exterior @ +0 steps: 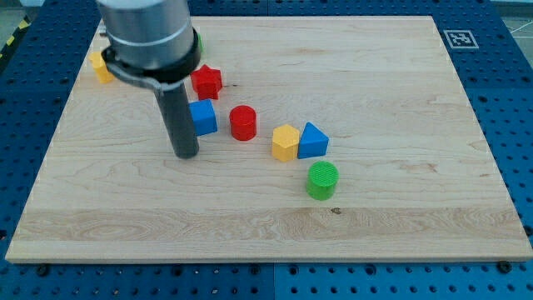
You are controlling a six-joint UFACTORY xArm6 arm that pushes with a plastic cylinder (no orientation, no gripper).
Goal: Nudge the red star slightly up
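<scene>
The red star lies on the wooden board in the upper left part of the view. My tip rests on the board below and a little left of the star, apart from it. A blue cube sits between them, just right of the rod and touching or nearly touching it. A red cylinder stands right of the blue cube.
A yellow hexagonal block and a blue triangular block sit side by side near the middle. A green cylinder stands below them. A yellow block lies at the left edge. A green block is mostly hidden behind the arm.
</scene>
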